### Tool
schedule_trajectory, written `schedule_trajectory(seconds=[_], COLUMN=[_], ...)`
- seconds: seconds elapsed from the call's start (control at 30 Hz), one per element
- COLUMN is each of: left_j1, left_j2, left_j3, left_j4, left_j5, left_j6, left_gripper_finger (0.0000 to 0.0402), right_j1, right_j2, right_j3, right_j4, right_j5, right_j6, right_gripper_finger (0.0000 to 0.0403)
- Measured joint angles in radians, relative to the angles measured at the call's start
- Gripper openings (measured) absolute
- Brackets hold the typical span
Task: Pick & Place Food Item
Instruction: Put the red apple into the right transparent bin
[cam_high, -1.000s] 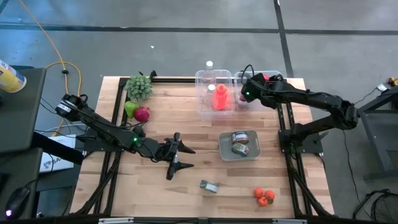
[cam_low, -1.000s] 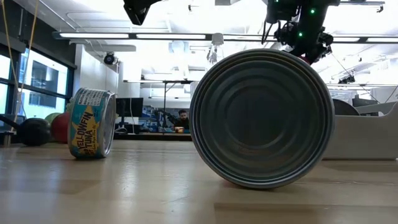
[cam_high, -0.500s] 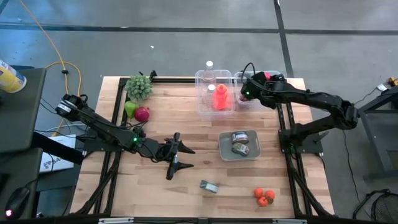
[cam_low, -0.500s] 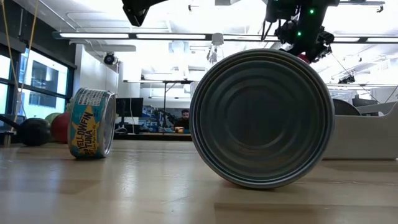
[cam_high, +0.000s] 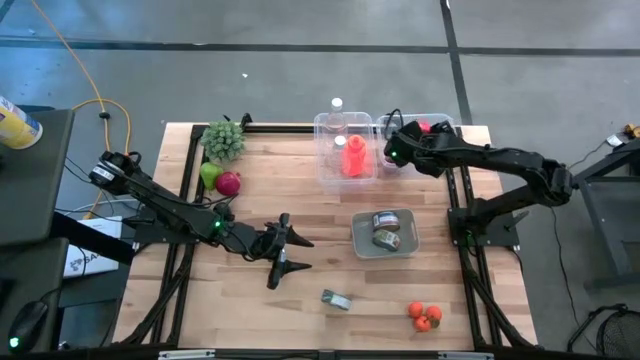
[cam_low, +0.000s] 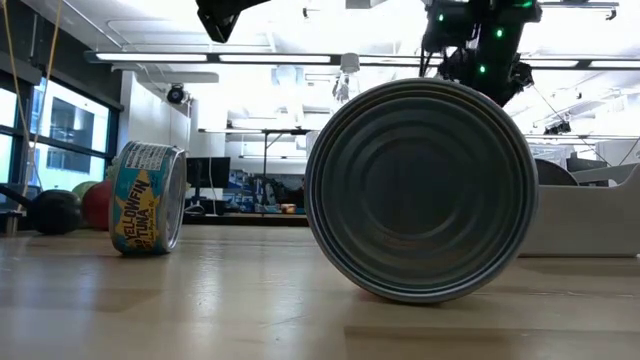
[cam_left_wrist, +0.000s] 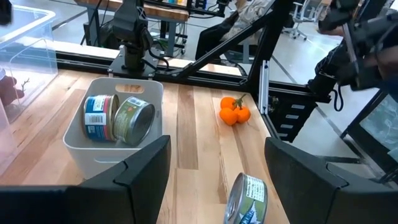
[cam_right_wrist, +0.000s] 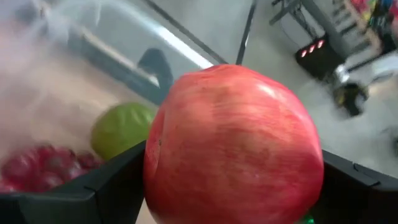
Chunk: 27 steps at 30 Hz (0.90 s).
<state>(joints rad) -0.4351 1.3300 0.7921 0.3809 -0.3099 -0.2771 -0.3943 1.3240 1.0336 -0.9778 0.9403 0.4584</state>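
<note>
The room around the rig has a grey concrete floor (cam_high: 300, 25), and the low view looks into a bright office with long ceiling lights (cam_low: 250, 57) and windows on one side. The wooden desk (cam_high: 300, 180) is pale butcher-block planks inside a black metal frame (cam_high: 190, 190). At its far edge stand two clear plastic bins (cam_high: 345, 150), one holding a red bottle (cam_high: 353, 157). Near the middle a grey tray (cam_high: 383, 232) holds two cans lying on their sides. A green leafy bunch (cam_high: 223, 140), a green fruit (cam_high: 209, 175) and a red fruit (cam_high: 229, 184) sit at the far left corner. A tuna can (cam_high: 338, 300) lies on its side near the front edge, with a cluster of small oranges (cam_high: 425, 315) to its right. The right hand (cam_high: 415, 135) hangs over the far-right bin, pinching a red apple (cam_right_wrist: 233, 146). The left hand (cam_high: 280, 250) hovers mid-desk, its fingers (cam_left_wrist: 140, 174) partly open.
</note>
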Motion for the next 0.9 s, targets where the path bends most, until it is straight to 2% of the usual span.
schedule_trajectory(seconds=[0.07,0.3,0.9], left_j1=[0.000,0.001,0.009], left_j2=[0.000,0.000,0.000], left_j3=[0.000,0.000,0.000], left_j4=[0.000,0.002,0.009], left_j5=[0.000,0.000,0.000], left_j6=[0.000,0.000,0.000], left_gripper_finger=[0.0250,0.0250,0.0250], right_j1=[0.017,0.077,0.132], right_j2=[0.020,0.053,0.037], right_j3=[-0.019,-0.027,-0.027], right_j4=[0.012,0.065,0.092], right_j5=[0.012,0.032,0.000], right_j6=[-0.042,-0.006,0.331], right_gripper_finger=[0.0343,0.0343,0.0343])
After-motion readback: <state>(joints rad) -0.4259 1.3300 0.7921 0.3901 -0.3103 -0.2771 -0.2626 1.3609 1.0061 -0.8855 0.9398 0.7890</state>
